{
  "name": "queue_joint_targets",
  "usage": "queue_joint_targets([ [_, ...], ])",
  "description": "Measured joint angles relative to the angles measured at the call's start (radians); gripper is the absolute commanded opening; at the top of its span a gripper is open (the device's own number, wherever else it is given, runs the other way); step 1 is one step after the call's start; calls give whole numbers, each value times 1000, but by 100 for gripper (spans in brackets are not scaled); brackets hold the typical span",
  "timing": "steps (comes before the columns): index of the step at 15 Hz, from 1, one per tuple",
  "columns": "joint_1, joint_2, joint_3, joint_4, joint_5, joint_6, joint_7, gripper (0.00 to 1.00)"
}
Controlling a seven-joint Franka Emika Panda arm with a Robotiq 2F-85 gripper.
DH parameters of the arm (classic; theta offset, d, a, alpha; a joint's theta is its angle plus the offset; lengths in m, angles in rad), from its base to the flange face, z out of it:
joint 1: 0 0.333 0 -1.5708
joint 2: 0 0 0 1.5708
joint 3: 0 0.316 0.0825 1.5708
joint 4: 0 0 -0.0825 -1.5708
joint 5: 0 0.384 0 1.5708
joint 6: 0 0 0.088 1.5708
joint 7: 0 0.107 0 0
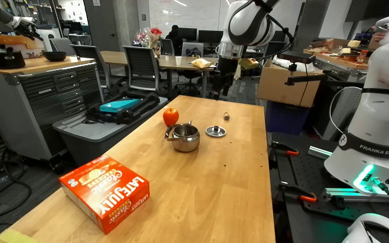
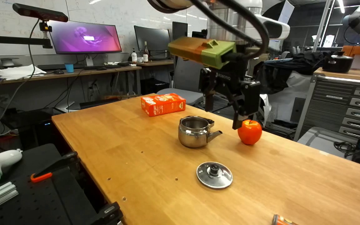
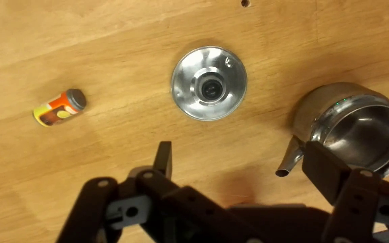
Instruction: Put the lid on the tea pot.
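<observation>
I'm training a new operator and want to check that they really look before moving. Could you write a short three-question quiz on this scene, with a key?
1. Where is the lid relative to the tea pot?
A) seated on top of it
B) on the table, apart from it
C) inside it

2. True or false: the jaws are closed on the lid.

3. Fill the gap: the lid lies with its dark knob facing ____.

Key:
1. B
2. False; they stand open and hold nothing.
3. up
</observation>
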Motion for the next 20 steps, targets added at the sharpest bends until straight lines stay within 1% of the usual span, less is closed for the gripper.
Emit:
queue_joint_targets([
  [3, -7, 60, 17, 27, 54, 11, -21, 100],
  [7, -30, 138, 57, 60, 117, 32, -74, 100],
  [10, -54, 200, 84, 86, 126, 36, -80, 100],
  [14, -81, 274, 101, 116, 126, 41, -80, 100],
  [20, -130, 342, 150, 146, 126, 63, -89, 100],
])
